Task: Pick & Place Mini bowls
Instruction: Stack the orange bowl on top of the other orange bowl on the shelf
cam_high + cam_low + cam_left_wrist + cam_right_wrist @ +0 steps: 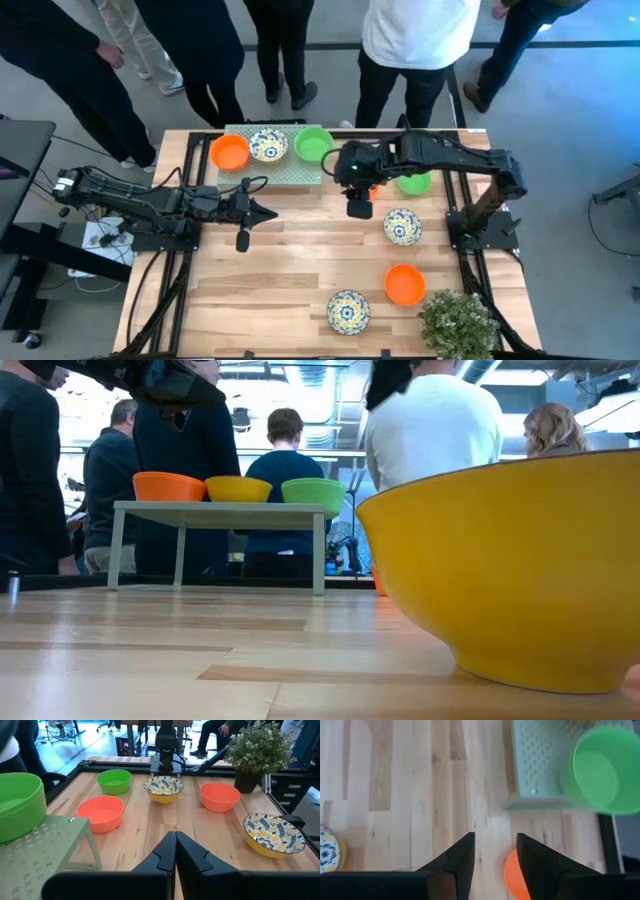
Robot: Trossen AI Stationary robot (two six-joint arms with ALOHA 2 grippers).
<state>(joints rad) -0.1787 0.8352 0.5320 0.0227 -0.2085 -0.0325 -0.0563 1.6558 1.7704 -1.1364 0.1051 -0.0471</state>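
In the high view, a pale green perforated stand [275, 168] sat at the upper middle of the wooden table [300, 270]. On it, from left to right, were an orange bowl [229, 152], a floral bowl [267, 145] and a green bowl [313, 144]. The right gripper [358, 203] hung just right of the stand, its fingers apart and holding nothing. Right of it lay a second green bowl [414, 182], with a floral bowl [402, 227] below it, an orange bowl [405, 284] lower still, and another floral bowl [348, 311] at the lower middle. A bushy plant [458, 322] stood at the lower right. The left gripper [243, 213] lay at the left middle, closed and empty. People [420, 50] stood along the upper edge.

In the low view, a yellow bowl side [510, 565] filled the right half. The stand [220, 512] stood at the left middle carrying three bowls.

In the left wrist view, the closed fingers [165, 855] met at the bottom centre. Beyond them lay an orange bowl [100, 813], a green one [114, 781], a floral one [163, 788], another orange [219, 796] and a floral one [273, 833].

In the right wrist view, the parted fingers [465, 855] showed bare table between them, with an orange bowl edge [512, 872] at the bottom and the green bowl [605, 770] on the stand at the upper right.
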